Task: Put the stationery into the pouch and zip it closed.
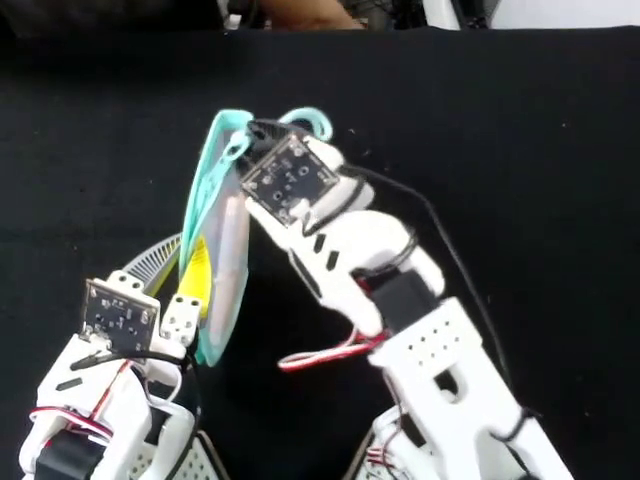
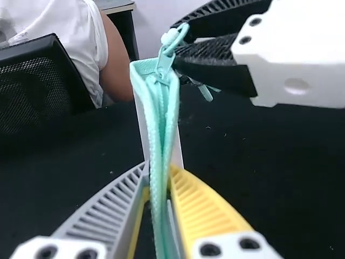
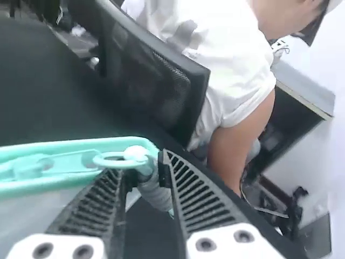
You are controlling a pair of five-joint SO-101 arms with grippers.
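My left tool: clamped on the mint-green translucent pouch (held on edge).
My right tool: pinched its mint plastic zipper pull.

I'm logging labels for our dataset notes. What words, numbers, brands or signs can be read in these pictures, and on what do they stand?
No text can be read in these pictures.
pouch: the part that shows is plain, with no print.
circuit board on one wrist, and the other one: tiny marks, too small to read.
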